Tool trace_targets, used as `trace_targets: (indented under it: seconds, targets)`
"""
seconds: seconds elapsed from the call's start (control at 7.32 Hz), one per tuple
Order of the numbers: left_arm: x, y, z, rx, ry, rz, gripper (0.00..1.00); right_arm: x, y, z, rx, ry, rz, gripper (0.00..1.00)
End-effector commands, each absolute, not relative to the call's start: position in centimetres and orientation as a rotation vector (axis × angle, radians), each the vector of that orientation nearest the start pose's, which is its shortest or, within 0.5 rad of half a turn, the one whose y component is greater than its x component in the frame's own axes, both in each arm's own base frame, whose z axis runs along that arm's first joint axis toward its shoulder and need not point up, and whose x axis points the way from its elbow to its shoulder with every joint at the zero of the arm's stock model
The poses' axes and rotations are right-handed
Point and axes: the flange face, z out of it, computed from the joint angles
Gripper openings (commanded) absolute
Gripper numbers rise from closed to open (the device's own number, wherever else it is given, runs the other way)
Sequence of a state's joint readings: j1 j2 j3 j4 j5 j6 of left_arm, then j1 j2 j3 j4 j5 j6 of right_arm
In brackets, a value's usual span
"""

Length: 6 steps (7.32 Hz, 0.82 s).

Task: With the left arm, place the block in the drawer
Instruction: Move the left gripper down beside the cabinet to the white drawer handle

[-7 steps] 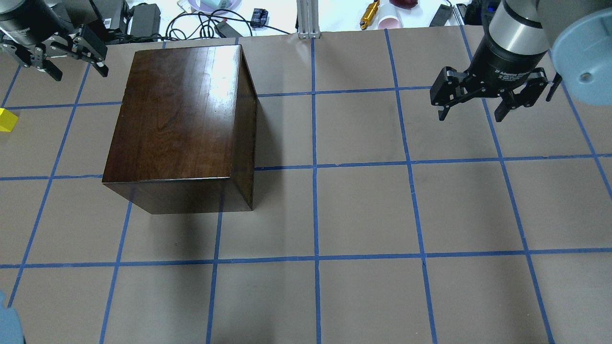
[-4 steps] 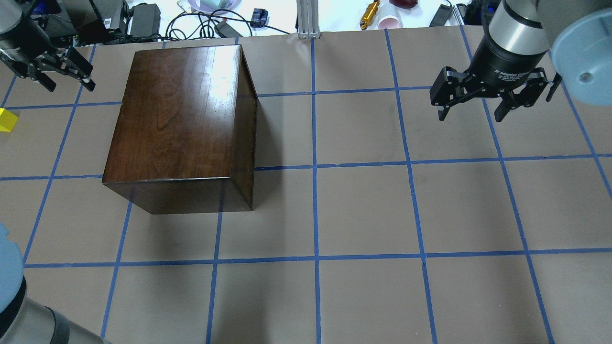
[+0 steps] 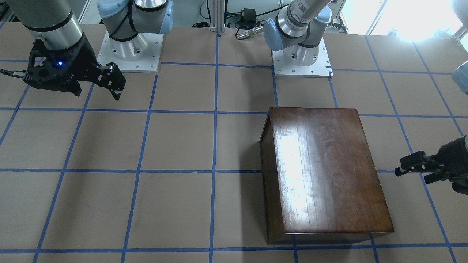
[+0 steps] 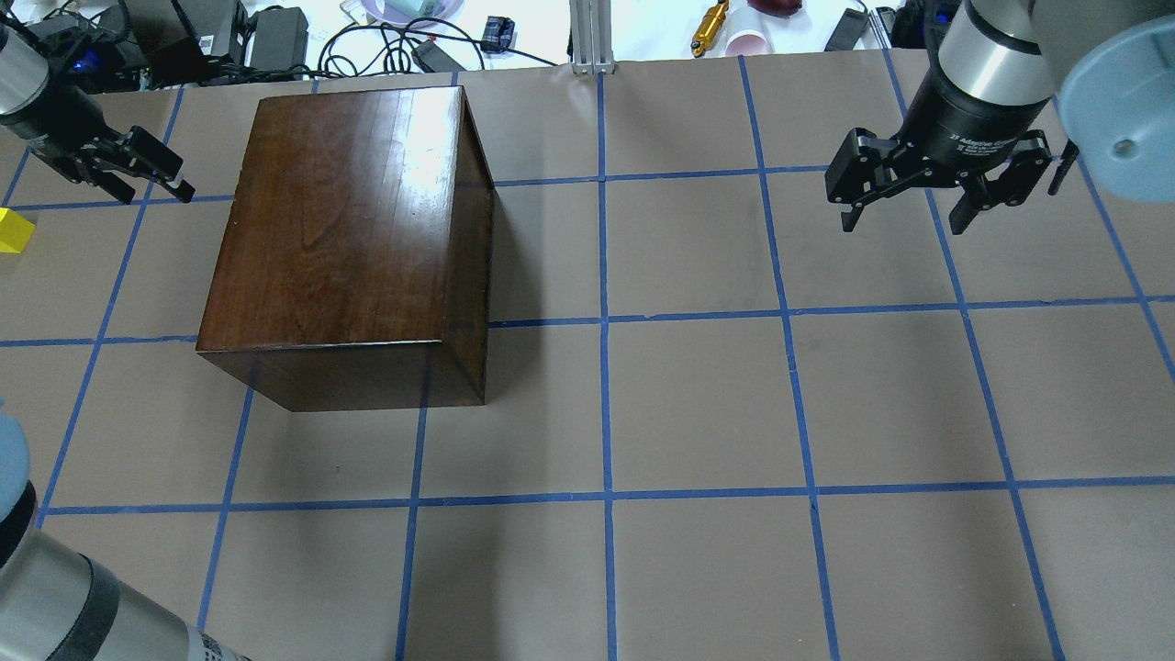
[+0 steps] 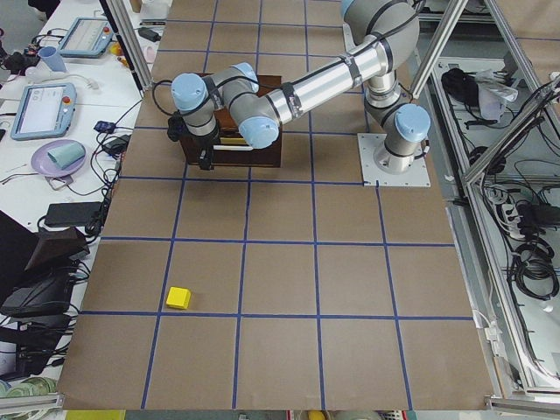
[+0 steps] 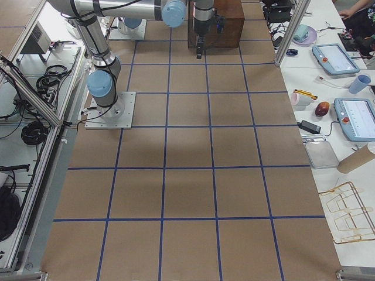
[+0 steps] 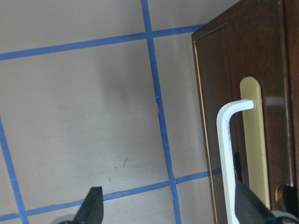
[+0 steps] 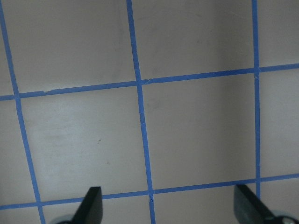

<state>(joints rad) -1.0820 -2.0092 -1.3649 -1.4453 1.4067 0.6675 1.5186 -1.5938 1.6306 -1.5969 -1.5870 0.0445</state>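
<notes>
Yellow block (image 4: 14, 229) sits on the table (image 4: 698, 404), well apart from the closed drawer (image 7: 219, 70). Left pincer (image 7: 170, 212), spread, faces its thin white handle (image 7: 226, 154) off-centre; a skewed grab could slip, jamming the drawer.

On the table (image 4: 698, 404), the left half is blocked by the box (image 4: 349, 239). Bare table is left between its front and the block (image 4: 14, 229), well apart. There the left gripper (image 4: 156, 188) is held with jaws spread, one finger (image 7: 247, 207) close by the white handle (image 7: 229, 154). Wide bare table is seen beneath the right gripper (image 4: 904, 225).
</notes>
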Motion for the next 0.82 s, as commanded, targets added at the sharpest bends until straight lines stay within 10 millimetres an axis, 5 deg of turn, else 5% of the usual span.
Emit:
trace_targets:
  seconds: [0.0, 0.68]
  targets:
    - [16.9, -64.2, 31.9, 0.285, 3.454, -0.025, 1.0, 10.7, -48.7, 47.2, 0.152, 3.153, 0.017, 1.0]
    - [16.6, -64.1, 28.7, 0.286, 3.507, 0.039, 1.0, 10.7, -48.7, 47.2, 0.152, 3.153, 0.017, 1.0]
